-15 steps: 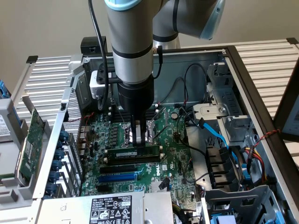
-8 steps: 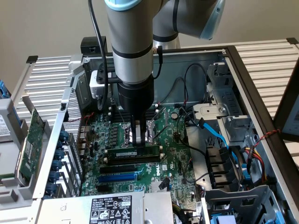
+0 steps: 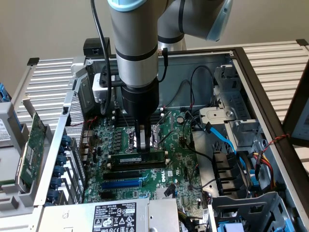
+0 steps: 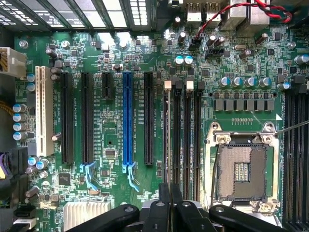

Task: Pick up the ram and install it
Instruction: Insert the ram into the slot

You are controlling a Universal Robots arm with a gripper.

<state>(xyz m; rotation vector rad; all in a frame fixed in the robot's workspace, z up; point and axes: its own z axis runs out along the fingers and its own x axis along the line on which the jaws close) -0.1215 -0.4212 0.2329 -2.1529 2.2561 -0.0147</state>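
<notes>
The ram (image 3: 140, 157), a long thin green stick with a white label, stands on edge in a black memory slot on the motherboard (image 3: 178, 164). In the wrist view the ram (image 4: 167, 135) appears edge-on in the memory slot nearest the black expansion slots. My gripper (image 3: 141, 146) comes straight down onto the stick near its middle. Its black fingers (image 4: 161, 212) are pressed close together at the ram's top edge, so the gripper (image 4: 170, 200) is shut on the ram.
Empty memory slots (image 4: 187, 135) and the open CPU socket (image 4: 241, 169) lie beside the ram. A blue expansion slot (image 4: 127, 121) and black ones sit on the other side. A green expansion card (image 3: 31, 145) leans outside the case. Cables (image 3: 227, 140) crowd the drive bay.
</notes>
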